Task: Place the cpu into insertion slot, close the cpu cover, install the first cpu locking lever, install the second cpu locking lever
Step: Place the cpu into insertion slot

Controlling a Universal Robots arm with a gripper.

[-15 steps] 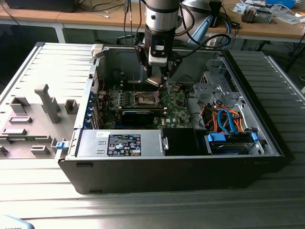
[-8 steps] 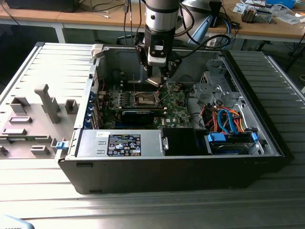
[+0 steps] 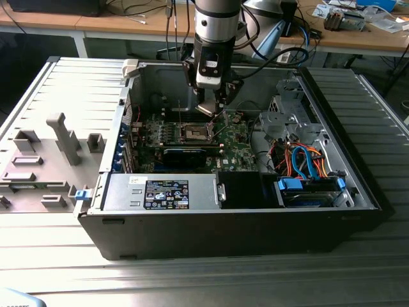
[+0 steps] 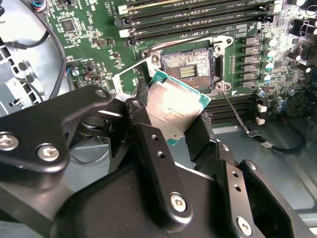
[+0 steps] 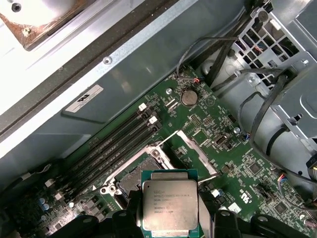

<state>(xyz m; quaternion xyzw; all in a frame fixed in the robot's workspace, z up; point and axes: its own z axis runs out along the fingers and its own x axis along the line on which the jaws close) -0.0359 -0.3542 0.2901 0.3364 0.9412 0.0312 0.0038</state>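
My gripper (image 3: 210, 107) hangs inside the open computer case, shut on the cpu (image 3: 209, 110). In both wrist views the cpu (image 4: 172, 108) (image 5: 170, 208) is a silver-faced square chip with a green edge, pinched on two opposite sides by the black fingers (image 4: 142, 116). It is held tilted in the air, a little above and beside the insertion slot (image 4: 187, 66) (image 5: 130, 181), not touching it. The slot lies bare with its dark contact field showing. The cpu cover (image 5: 196, 154) stands swung open next to the slot. A thin locking lever (image 4: 234, 113) sticks out from the slot's corner.
Long black memory slots (image 4: 198, 17) flank the socket on the green motherboard (image 3: 236, 150). Cables and a drive cage (image 3: 307, 169) fill the exterior view's right of the case. A power supply (image 3: 163, 192) sits at the front. A grey fixture plate (image 3: 45, 160) lies outside at that view's left.
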